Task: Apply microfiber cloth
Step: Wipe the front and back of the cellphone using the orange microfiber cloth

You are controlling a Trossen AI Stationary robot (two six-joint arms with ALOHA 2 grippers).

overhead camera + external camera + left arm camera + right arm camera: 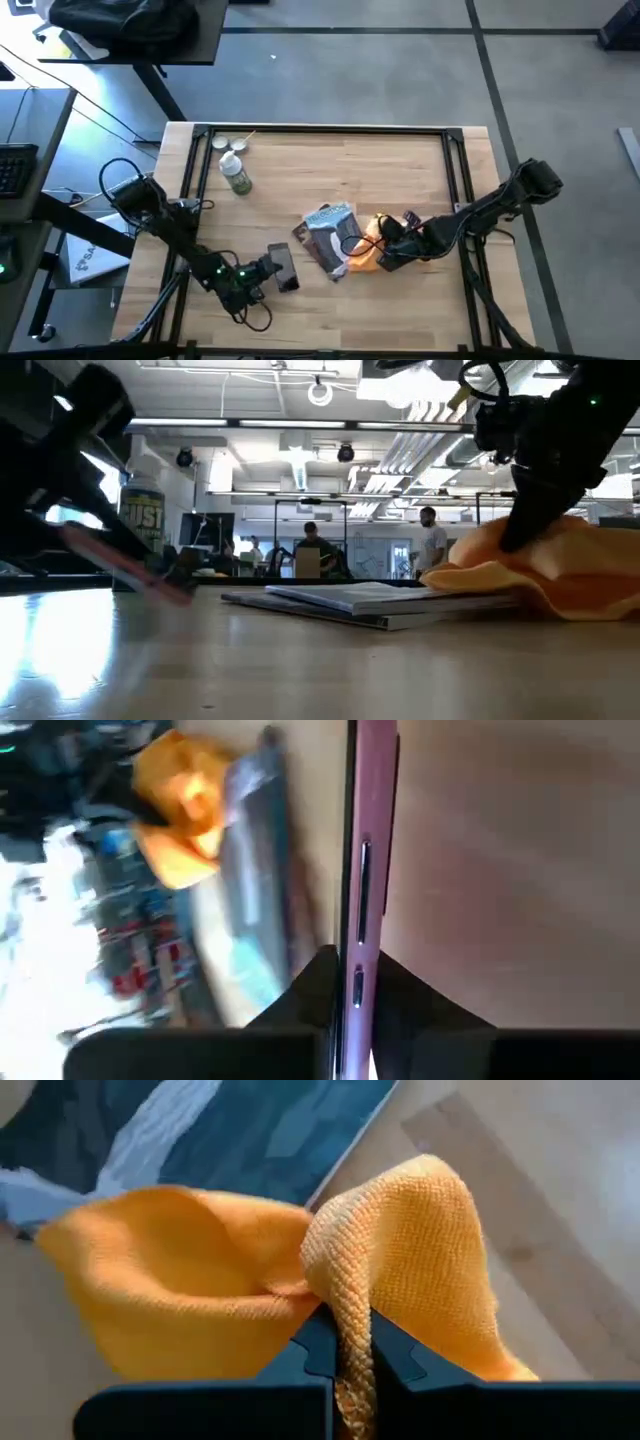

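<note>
Orange-yellow fabric is pinched between the pressed-together fingers of the right gripper (345, 1345), which grips a raised fold of the microfiber cloth (200, 1280) just beside the blue-grey printed packet (328, 232); the cloth lies bunched on the wooden table (400, 170) toward its right side, its edge touching the packet. Over on the left, the left gripper (350, 982) clamps the thin edge of a dark phone (370, 840) and holds it tilted above the tabletop. Farther back on the table a small green bottle (236, 176) stands near two small round lids (229, 144).
</note>
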